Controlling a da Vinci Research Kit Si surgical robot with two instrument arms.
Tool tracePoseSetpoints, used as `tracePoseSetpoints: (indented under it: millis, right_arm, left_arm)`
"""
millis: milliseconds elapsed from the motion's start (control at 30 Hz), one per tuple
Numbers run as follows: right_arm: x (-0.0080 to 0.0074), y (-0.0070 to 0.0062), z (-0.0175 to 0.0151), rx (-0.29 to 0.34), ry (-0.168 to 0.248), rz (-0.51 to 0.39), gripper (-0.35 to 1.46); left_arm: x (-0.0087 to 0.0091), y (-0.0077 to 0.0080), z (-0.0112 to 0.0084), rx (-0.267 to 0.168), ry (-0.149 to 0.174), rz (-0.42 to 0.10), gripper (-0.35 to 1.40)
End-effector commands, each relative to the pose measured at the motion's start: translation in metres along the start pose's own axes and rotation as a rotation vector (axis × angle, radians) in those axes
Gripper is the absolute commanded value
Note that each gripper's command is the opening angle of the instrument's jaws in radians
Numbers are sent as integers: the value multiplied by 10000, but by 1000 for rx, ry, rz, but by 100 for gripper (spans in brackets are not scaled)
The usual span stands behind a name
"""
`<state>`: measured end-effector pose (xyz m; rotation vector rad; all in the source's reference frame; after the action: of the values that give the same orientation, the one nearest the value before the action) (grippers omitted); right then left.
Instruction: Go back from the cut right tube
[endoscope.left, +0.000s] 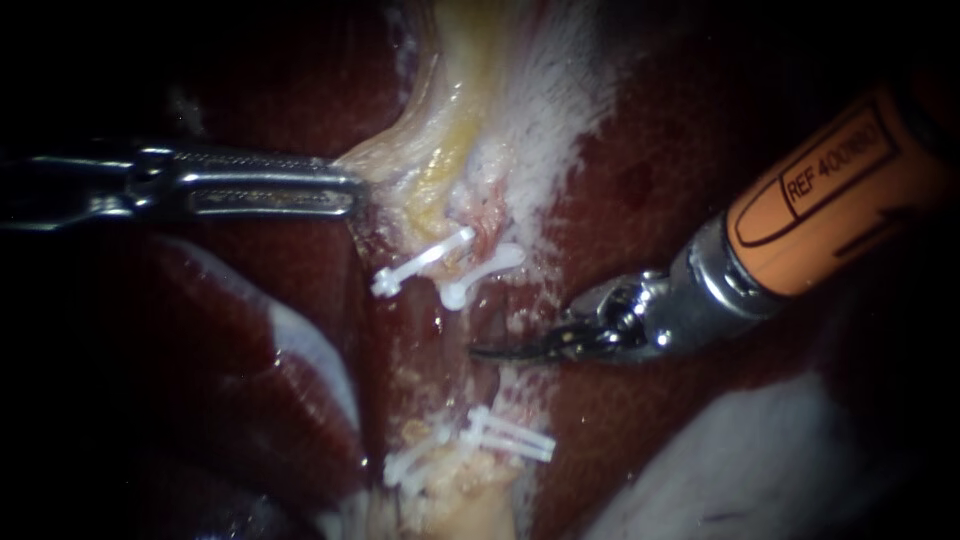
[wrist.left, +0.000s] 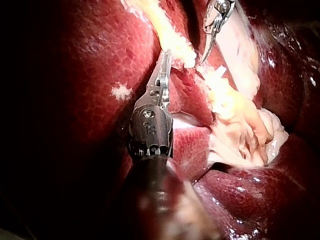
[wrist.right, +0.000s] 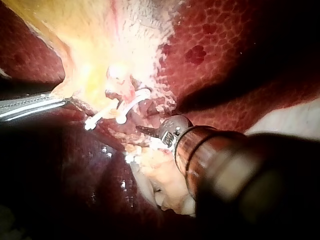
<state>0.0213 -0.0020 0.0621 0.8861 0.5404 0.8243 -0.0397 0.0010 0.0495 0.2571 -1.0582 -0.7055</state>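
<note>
On the right instrument (endoscope.left: 505, 352) the blade jaws lie together, empty, just beside the gap in the cut right tube (endoscope.left: 488, 235), between the upper clips (endoscope.left: 480, 268) and lower clips (endoscope.left: 510, 436). On the left instrument (endoscope.left: 345, 192) the jaws pinch the edge of the pale yellow tissue (endoscope.left: 440, 150).

My left instrument (endoscope.left: 352, 192) enters from the left of the frame, and its long jaws are closed on the edge of the pale yellowish tissue (endoscope.left: 440, 150) at upper centre. Below that hold lie two white upper clips (endoscope.left: 425, 262), well apart from the lower clips (endoscope.left: 510, 435) near the bottom edge. My right instrument (endoscope.left: 500, 352) comes in from the upper right, its curved blades lying together and holding nothing, their tip in the gap between the two clip groups over the dark red liver (endoscope.left: 640, 180).
</note>
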Motion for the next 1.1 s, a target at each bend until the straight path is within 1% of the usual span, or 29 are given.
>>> tracePoseSetpoints:
  millis: [33,367,433,600,700,733,800,900,1033,1100]
  right_arm:
    - [0,0,0,0,1,0,-35]
    - [1,1,0,-12,15,0,-33]
    - [1,1,0,-12,15,0,-16]
    - [1,1,-1,-11,15,0,10]
    - [1,1,-1,-14,13,1,12]
    - [1,1,-1,-16,16,0,15]
    - [1,1,-1,-17,18,1,25]
    - [2,1,-1,-17,22,1,49]
    - [3,1,-2,-14,33,7,64]
    - [3,1,-2,-12,35,1,76]
  left_arm:
    - [0,0,0,1,0,0,-35]
    - [1,0,0,1,0,1,-35]
    - [1,0,0,1,0,1,-35]
    - [2,0,0,0,-1,1,-35]
    - [2,0,0,0,-1,1,-35]
    - [2,0,0,0,-1,1,-35]
    - [3,0,0,0,-1,2,-35]
    - [3,0,0,0,-1,2,-35]
    - [4,-1,0,3,-1,2,-35]
    - [4,-1,0,3,-1,3,-35]
